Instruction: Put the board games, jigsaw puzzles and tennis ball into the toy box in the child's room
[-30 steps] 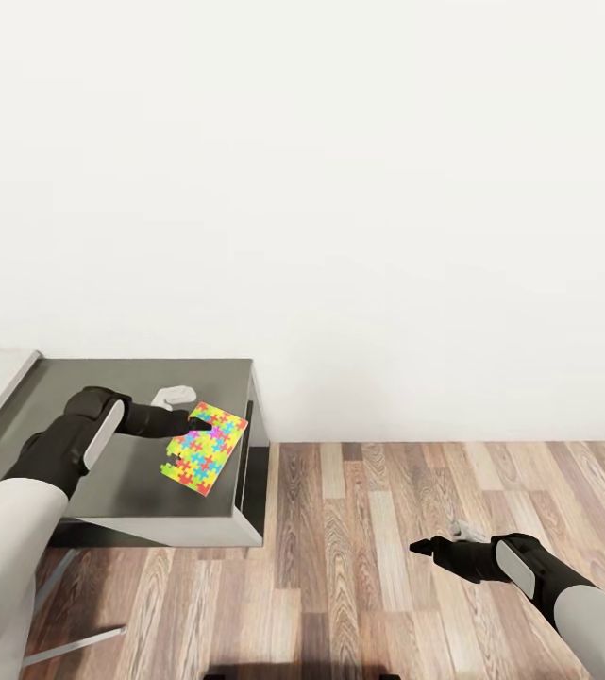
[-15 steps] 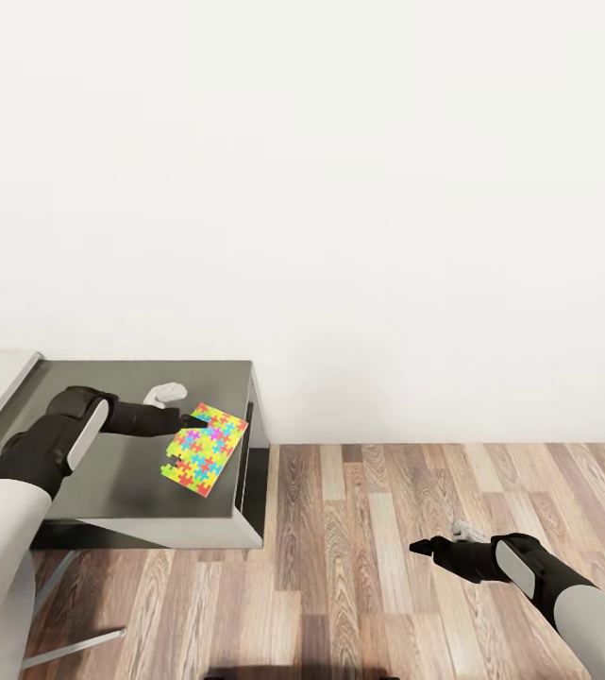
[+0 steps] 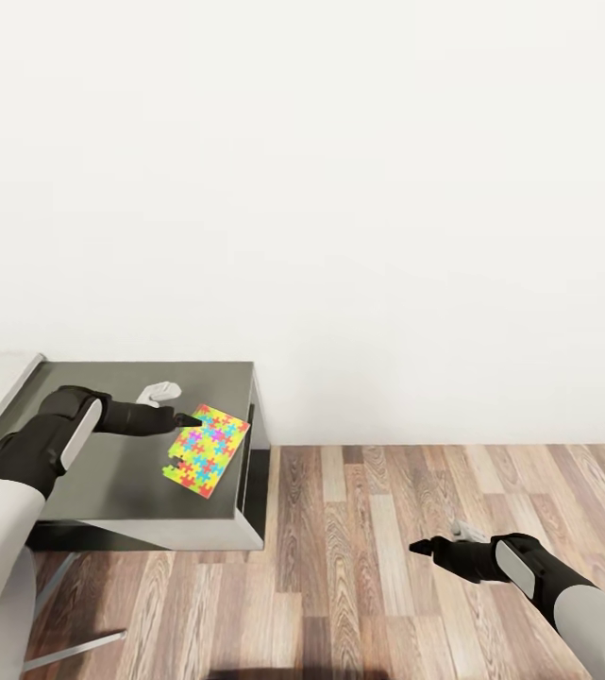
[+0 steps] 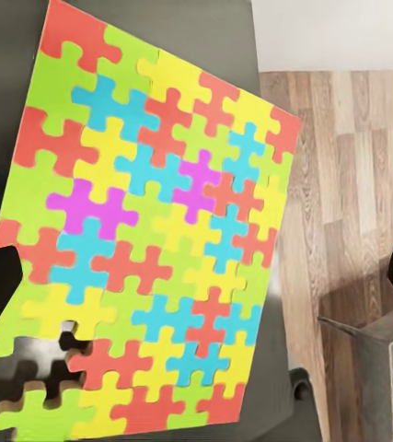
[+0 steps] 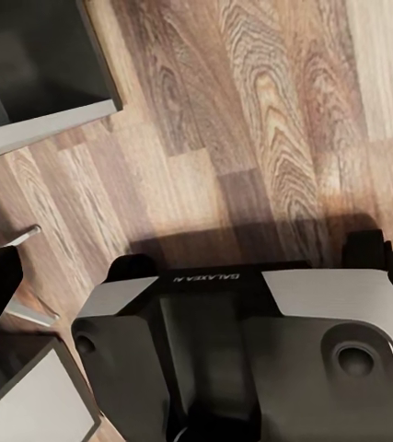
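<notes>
Grey table [image 3: 132, 491] — left gripper [image 3: 189, 420] spread wide over jigsaw puzzle [image 3: 206, 449], gripping nothing

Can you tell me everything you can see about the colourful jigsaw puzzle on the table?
The flat rectangular jigsaw puzzle is a thin sheet of interlocking yellow, green, red, blue and pink pieces. It lies flat and turned at an angle on the dark grey table, near the edge beside the wood floor. A few pieces are missing at one corner, so the table shows through. The black left gripper sits at its far edge, fingers spread wide on either side of it in the wrist view.
</notes>
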Tool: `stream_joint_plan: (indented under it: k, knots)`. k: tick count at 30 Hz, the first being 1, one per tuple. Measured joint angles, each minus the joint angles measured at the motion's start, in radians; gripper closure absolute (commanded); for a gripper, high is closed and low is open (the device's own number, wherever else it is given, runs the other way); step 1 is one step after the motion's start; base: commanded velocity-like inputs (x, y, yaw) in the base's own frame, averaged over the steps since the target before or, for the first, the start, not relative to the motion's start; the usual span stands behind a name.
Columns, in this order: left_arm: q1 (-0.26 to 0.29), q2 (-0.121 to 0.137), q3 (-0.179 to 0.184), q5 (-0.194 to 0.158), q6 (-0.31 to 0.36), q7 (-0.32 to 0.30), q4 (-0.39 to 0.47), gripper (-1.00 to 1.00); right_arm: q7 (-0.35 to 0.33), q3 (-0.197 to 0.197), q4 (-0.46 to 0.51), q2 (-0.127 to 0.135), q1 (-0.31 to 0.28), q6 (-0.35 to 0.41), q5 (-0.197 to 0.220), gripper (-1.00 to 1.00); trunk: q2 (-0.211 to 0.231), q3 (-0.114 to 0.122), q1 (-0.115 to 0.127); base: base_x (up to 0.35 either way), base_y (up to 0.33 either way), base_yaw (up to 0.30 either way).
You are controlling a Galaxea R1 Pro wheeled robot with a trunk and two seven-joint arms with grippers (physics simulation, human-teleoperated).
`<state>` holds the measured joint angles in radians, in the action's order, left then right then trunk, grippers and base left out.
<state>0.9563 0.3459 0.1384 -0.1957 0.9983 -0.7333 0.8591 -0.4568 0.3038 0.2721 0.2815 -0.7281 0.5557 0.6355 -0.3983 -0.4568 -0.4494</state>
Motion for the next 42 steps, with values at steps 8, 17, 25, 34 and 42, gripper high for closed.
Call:
stream_joint_plan:
  k: [8,17,25,34,42]
  knots:
    - [0.000,0.001,0.000,0.003,0.002,0.022,0.000,-1.00,0.000,0.001,0.000,0.000,0.000,0.000,-0.001,-1.00,0.000,0.003,0.000,0.000,0.039,0.000]
    - [0.000,0.000,0.000,0.003,-0.004,0.089,0.000,-1.00,0.000,0.001,0.000,0.000,0.000,-0.001,-0.001,-1.00,0.000,0.007,0.000,0.000,0.075,0.000]
    - [0.000,-0.003,0.001,0.002,-0.010,0.111,-0.002,-1.00,0.000,0.001,0.000,0.000,0.000,-0.001,-0.001,-1.00,0.000,0.010,0.000,0.015,0.060,0.000]
    - [0.000,-0.007,0.004,0.003,-0.018,0.112,-0.007,-1.00,0.000,0.000,0.000,0.000,0.000,0.000,-0.001,-1.00,0.000,0.013,0.000,0.143,0.085,0.000]
    - [0.000,-0.011,0.007,0.004,-0.024,0.115,-0.008,-1.00,0.000,0.000,0.000,0.000,0.000,0.000,-0.001,-1.00,0.000,0.016,0.000,0.021,0.010,0.000]
